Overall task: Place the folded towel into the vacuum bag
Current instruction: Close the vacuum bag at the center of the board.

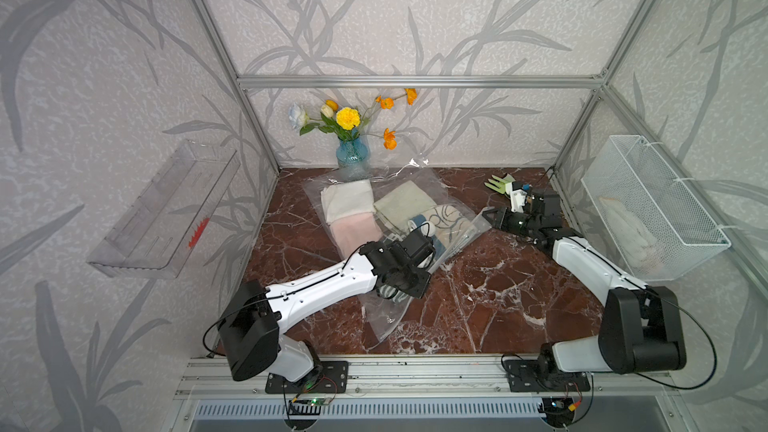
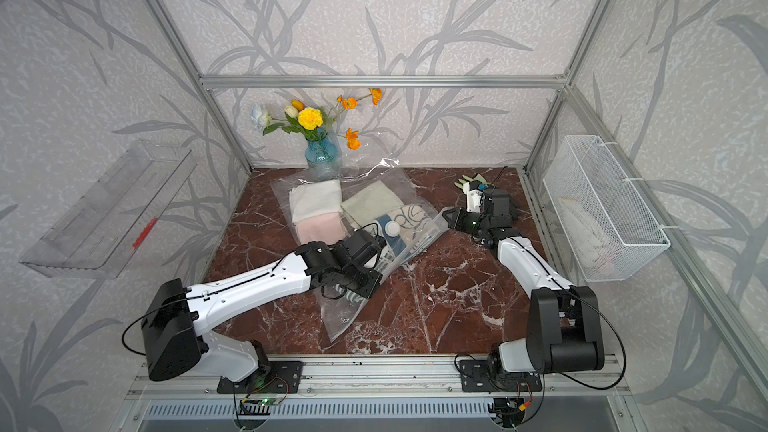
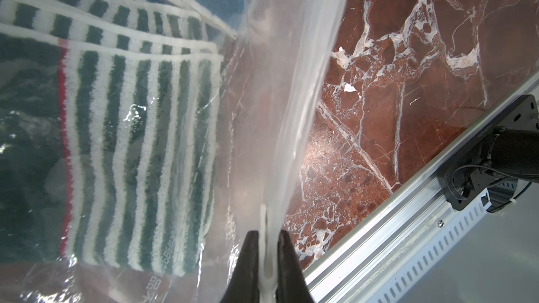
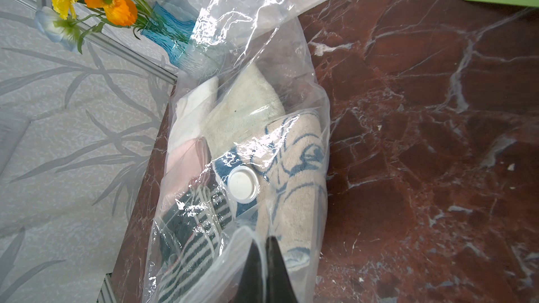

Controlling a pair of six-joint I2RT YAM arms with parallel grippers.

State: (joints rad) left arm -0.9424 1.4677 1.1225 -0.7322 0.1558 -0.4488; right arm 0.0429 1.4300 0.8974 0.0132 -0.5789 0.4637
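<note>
here the red marble tabletop [image 1: 498,284] carries the vacuum bag [image 1: 388,315], which lies slanted between the two arms, with one end of its mouth edge at the right gripper and the left gripper partway along it. inside it several folded towels lie side by side: a white one [image 1: 347,197] and a pink one [image 1: 355,234] furthest from the right gripper [image 4: 264,257], a pale green one [image 1: 405,203] past those, and a beige towel with blue swirls [image 4: 300,170] just beyond its tips. the green-and-white striped towel [image 3: 140,141] lies just beside the left gripper [image 3: 267,257], behind the clear film and fully within the bag, close to the mouth.

the left gripper is pinching the whitish zip-seal edge [image 3: 291,112], which runs straight away from its tips. the right gripper's jaws are pressed together at the bag's rim; whether film is caught between them i cannot tell. the round white valve cap [image 4: 243,184] sits on the upper film a little ahead of the right gripper's tips.

as i judge it, the putting-in step is all but finished: the striped towel is already in, and the grippers tend the mouth. the next move calls for letting the edge go without dragging the slippery film, since a pull from the left gripper could slide the towel back towards the opening.
</note>
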